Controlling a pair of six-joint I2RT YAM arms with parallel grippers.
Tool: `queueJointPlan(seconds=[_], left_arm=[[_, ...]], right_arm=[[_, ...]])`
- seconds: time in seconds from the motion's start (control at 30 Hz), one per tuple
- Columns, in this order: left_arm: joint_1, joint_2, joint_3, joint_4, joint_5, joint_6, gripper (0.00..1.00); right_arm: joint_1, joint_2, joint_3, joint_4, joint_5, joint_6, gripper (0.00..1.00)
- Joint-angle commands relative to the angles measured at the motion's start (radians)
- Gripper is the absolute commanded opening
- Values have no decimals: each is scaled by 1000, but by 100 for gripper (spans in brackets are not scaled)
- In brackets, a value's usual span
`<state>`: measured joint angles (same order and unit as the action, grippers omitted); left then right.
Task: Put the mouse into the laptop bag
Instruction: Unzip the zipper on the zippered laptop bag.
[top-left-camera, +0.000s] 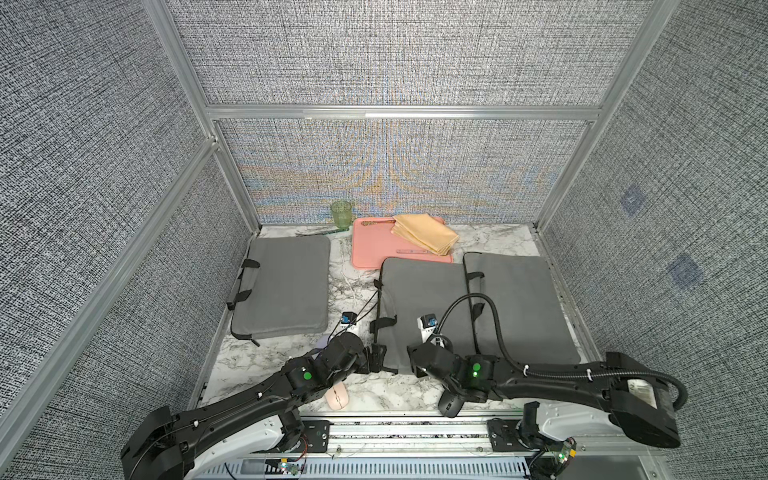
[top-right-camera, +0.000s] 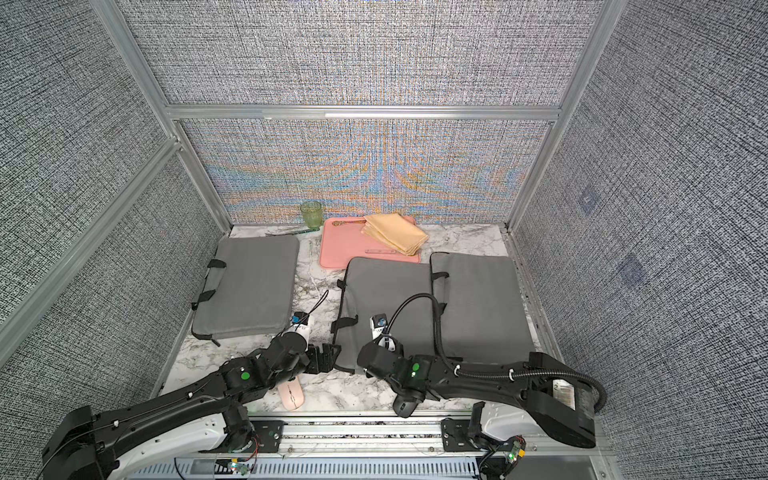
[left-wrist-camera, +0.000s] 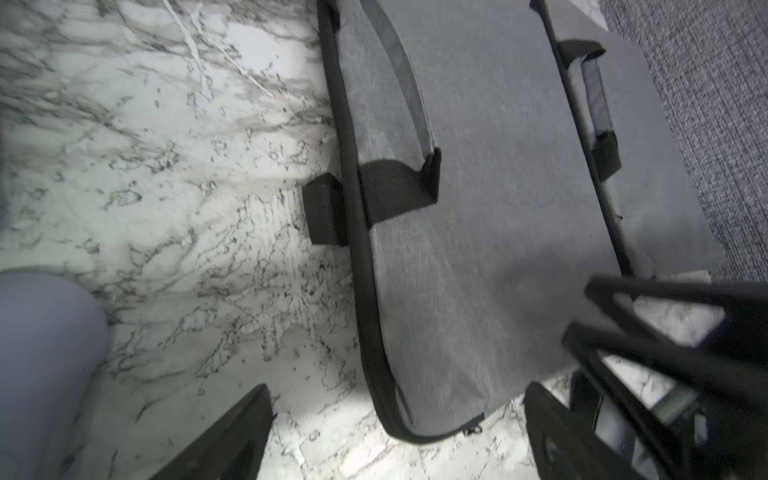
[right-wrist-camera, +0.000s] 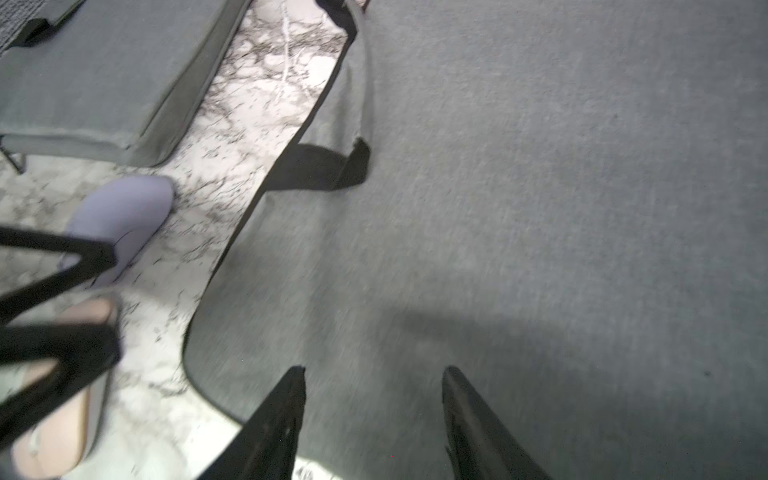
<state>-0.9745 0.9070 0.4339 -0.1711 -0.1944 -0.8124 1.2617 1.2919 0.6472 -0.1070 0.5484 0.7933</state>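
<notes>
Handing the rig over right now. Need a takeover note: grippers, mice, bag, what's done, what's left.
Left gripper: open, empty, at the near corner of the middle bag.
Right gripper: open, empty, over that bag.
Pink mouse, lilac mouse and black mouse all lie on the table, none bagged.
Done: nothing yet.
Left: open the bag if it is zipped (cannot tell), grasp a mouse, put it inside.

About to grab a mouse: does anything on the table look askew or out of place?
The middle laptop bag lies with its far edge over the pink tray. The yellow napkin hangs over the tray's rim. Nothing spilled.
</notes>
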Motion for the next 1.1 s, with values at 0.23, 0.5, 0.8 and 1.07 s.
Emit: queueJointPlan(seconds=[0.23,0.5,0.8,1.07], left_arm=[[106,180,74,212,60,-28,98],[185,230,109,219,134,-24,98],[236,236,122,214,174,-11,98],[248,266,135,223,204,-6,97]], right_arm=[[222,63,-76,80,56,193,54],[225,319,21,188,-25,194,54],[199,411,23,206,73,249,55],[192,516,2,330,144,266,32]])
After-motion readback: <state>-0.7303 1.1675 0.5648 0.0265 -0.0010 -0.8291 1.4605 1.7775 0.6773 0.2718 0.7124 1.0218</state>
